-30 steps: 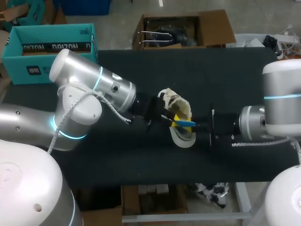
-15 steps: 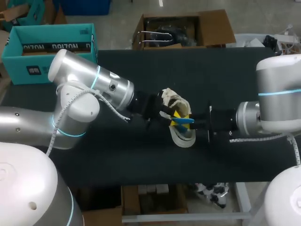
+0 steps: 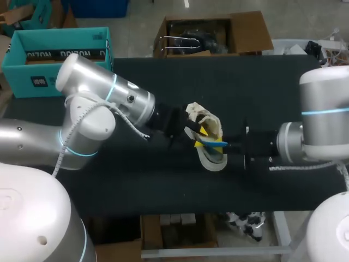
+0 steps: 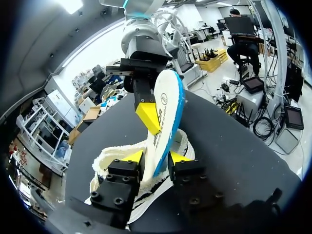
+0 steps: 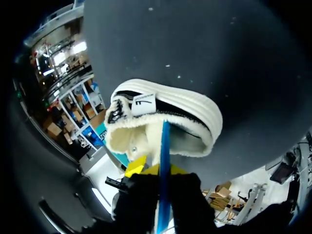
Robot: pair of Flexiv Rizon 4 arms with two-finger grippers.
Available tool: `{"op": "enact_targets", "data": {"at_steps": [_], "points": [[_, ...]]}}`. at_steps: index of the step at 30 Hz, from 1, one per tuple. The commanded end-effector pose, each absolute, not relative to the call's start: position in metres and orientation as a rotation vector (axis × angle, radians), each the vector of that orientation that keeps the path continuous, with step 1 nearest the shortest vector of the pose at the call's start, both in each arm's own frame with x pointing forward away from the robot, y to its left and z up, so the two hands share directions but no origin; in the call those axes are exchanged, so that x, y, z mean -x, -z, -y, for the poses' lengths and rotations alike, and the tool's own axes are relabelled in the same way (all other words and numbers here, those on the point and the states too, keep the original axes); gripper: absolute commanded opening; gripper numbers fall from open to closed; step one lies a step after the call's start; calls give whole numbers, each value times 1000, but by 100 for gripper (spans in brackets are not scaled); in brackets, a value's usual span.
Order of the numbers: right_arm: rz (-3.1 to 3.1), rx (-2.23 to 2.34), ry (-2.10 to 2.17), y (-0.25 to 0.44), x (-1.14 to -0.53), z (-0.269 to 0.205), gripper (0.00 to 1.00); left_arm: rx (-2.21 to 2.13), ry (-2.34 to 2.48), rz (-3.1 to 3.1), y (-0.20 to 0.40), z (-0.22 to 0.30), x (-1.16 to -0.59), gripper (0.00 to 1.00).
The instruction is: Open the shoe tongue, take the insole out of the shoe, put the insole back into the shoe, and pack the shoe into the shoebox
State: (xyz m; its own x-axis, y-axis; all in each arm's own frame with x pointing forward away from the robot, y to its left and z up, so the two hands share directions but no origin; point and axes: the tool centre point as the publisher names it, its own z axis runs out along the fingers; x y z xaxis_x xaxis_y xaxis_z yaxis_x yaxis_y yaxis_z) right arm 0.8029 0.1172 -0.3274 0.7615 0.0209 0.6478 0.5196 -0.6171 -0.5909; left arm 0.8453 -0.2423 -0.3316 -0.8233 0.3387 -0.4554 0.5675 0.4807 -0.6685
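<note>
A cream slip-on shoe (image 3: 206, 119) lies on the black table (image 3: 136, 180) between my two grippers. The white insole with a blue edge (image 3: 216, 143) sticks up out of the shoe's mouth. My right gripper (image 3: 224, 145) is shut on the insole's edge; the right wrist view shows the blue edge (image 5: 165, 141) running between its fingers (image 5: 138, 166), with the shoe (image 5: 146, 131) just ahead. My left gripper (image 4: 156, 158) is open, its yellow tips flanking the lower end of the insole (image 4: 163, 112) above the shoe (image 4: 109, 163). The teal shoebox (image 3: 57, 54) stands open at the far left.
Bare black table surface lies in front of the shoe and to its left, under my left arm (image 3: 103, 109). My right arm (image 3: 294, 142) comes in low from the right edge.
My left gripper's fingers have parted around the insole. The right gripper keeps its hold, and the shoe has hardly shifted.
</note>
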Motion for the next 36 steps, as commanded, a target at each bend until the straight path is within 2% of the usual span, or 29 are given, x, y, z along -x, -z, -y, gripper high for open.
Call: {"op": "enact_targets", "data": {"at_steps": [1, 3, 5, 18, 36], "points": [[403, 2131, 777, 326, -800, -115, 0, -758, 1228, -2489, 341, 251, -850, 18], [405, 2128, 779, 326, -801, -115, 0, -758, 1213, -2499, 346, 253, -851, 12], [408, 2123, 782, 328, -802, -114, 0, -752, 1193, -2506, 349, 254, -851, 0], [406, 2102, 777, 345, -812, -113, 0, -666, 1084, -2508, 354, 252, -863, 0], [505, 2131, 819, 324, -808, -113, 0, -707, 1123, -2446, 334, 254, -846, 0]]}}
